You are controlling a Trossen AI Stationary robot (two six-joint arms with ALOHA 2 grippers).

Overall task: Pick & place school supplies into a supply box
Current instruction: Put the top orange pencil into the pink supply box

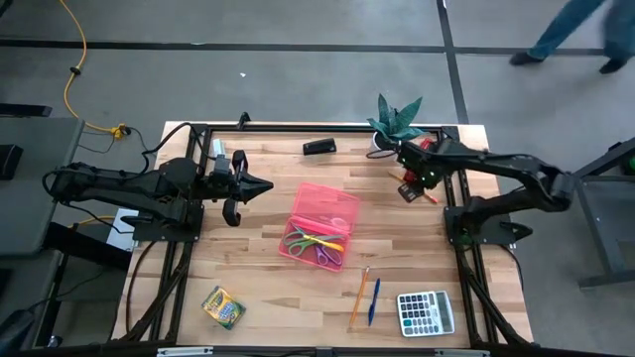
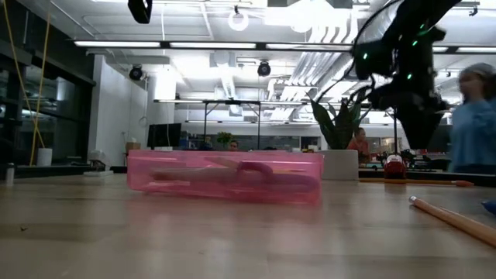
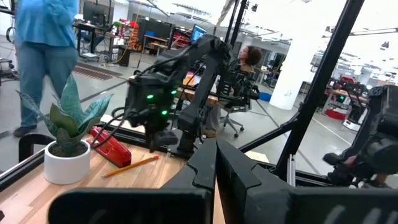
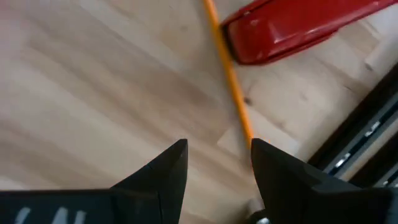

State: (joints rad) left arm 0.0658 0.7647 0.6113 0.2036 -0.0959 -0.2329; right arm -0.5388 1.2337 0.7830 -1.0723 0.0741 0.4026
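Right gripper (image 4: 217, 158), parted and empty, hovers upper right over an orange pencil (image 4: 231, 84); scissors (image 1: 317, 243) lie in the supply box (image 1: 319, 224), pen (image 1: 373, 300) remains.

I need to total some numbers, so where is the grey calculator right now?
In the high view the grey calculator lies at the table's near right corner, just right of the blue pen and orange pencil.

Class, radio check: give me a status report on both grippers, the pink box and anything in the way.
Right gripper open over orange pencil, red stapler beside it. Left gripper shut, waiting left of pink box. Box open, scissors inside.
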